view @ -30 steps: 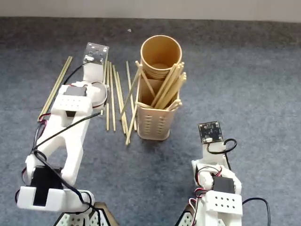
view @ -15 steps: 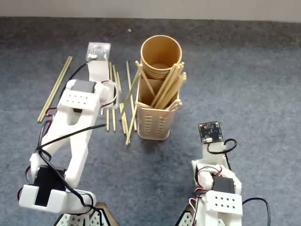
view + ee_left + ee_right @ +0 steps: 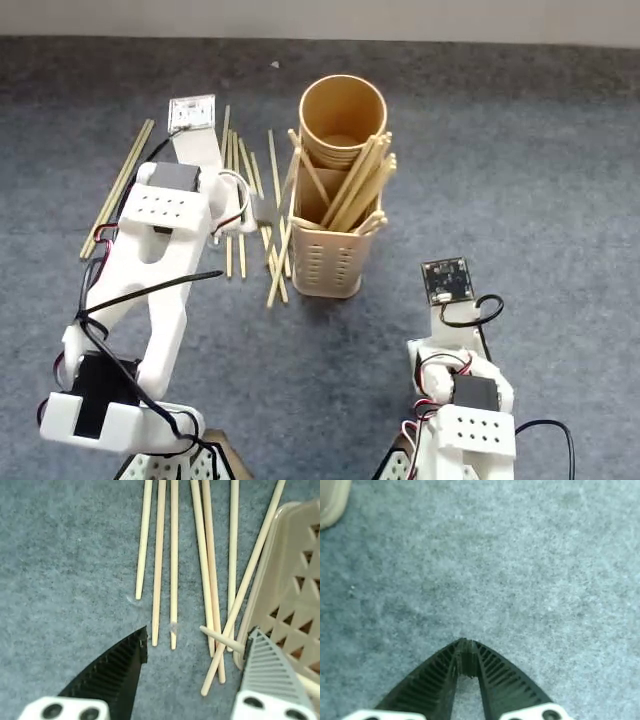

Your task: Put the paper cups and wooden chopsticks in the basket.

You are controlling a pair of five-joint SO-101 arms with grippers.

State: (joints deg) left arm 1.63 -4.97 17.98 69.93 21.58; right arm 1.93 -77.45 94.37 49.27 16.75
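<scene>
Left end effector hangs wide open and empty over the loose chopsticks, just beside the basket near the tabletop's middle. I'd drop straight, pinch one stick mid-length, and stay clear of the basket wall.

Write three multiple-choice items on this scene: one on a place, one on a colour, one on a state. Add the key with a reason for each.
1. Where are the paper cups relative to the basket?
A. Beside it.
B. Inside it.
C. Under it.

2. What colour is the basket?
A. Beige.
B. Red.
C. Black.

3. How is the left gripper?
A. Shut on a chopstick.
B. Open over loose chopsticks.
C. Shut and empty.

Key:
1 B: the high view shows the cups standing in the basket's far end.
2 A: its perforated wall is beige.
3 B: the left wrist view shows the jaws apart, with chopsticks lying below the gap.
</scene>
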